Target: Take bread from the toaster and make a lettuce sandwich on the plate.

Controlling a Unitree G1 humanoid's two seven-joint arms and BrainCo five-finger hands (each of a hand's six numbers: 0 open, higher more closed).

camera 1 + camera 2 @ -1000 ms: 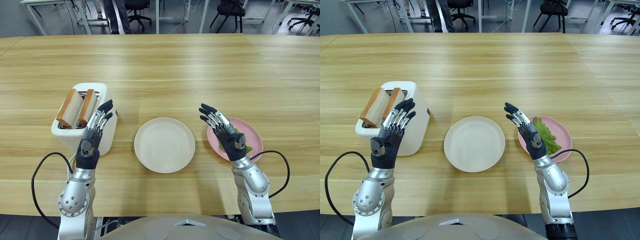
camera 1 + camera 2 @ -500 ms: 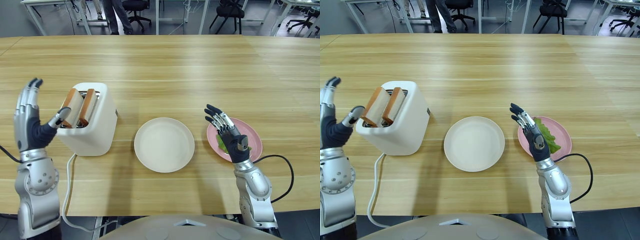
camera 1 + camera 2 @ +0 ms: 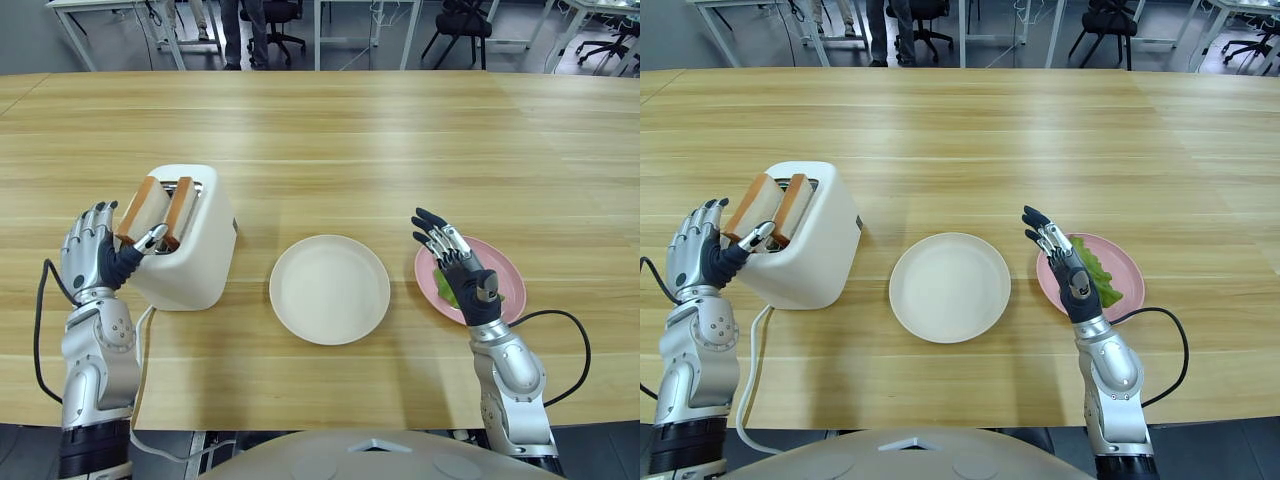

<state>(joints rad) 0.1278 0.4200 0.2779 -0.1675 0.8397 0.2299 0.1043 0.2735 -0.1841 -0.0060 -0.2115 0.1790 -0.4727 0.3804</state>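
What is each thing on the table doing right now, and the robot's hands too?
Toaster: upright, both slots full.
Bread slices: sticking up from the toaster, not grasped.
White plate: empty.
Pink plate: holds the lettuce.
Left hand: open, beside the toaster.
Right hand: open, raised by the pink plate.

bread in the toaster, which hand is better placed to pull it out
Left. The left hand is open beside the toaster, right next to the bread slices; the right hand hovers far off over the pink plate.
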